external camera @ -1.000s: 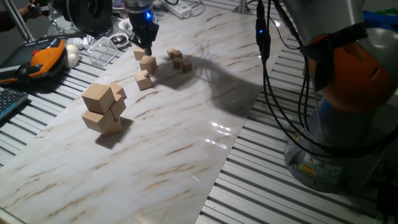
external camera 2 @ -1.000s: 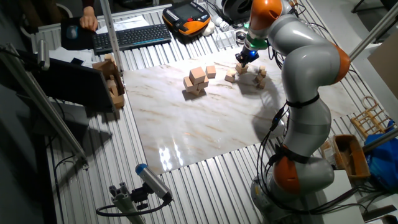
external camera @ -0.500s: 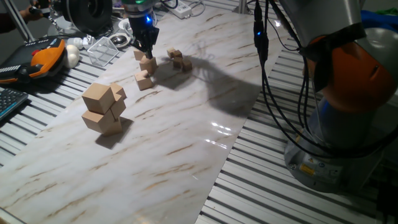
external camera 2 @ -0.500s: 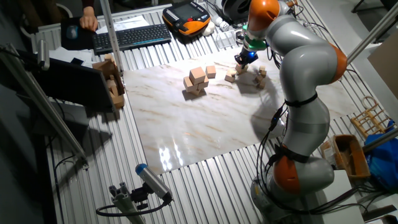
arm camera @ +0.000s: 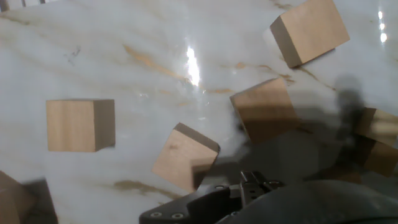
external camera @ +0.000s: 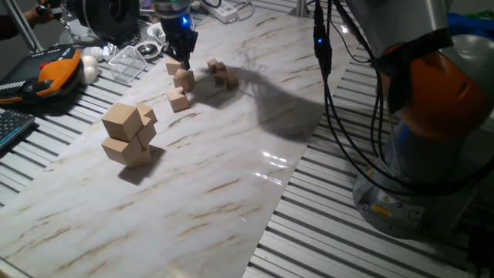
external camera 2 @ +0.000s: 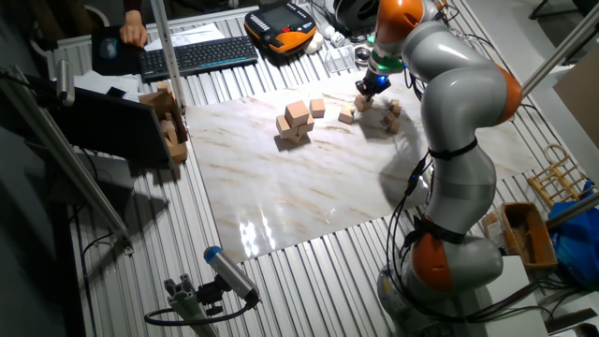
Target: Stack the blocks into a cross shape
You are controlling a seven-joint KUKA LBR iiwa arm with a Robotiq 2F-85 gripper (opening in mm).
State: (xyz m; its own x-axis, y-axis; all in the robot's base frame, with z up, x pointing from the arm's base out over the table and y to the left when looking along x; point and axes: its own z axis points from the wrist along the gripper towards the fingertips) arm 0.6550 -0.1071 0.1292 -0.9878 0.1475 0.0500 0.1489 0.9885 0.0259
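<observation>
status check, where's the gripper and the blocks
Gripper low over the blocks, state unclear. Blocks loose on the marble table, no cross yet. Bigger cube stack stands apart, not in the way.

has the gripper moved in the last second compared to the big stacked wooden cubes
Barely. In the one fixed view the gripper stays above the mid-sized light-tan wooden block, equally far from the large stacked tan wooden cubes; it only shifted slightly sideways and back.

We see a white marbled board (external camera 2: 299,187) lying on a slatted metal table (external camera 2: 309,281). At the far left, a keyboard (external camera 2: 198,54) and an orange pendant (external camera 2: 281,26) rest on the slats. Overhead light glares on the board.
</observation>
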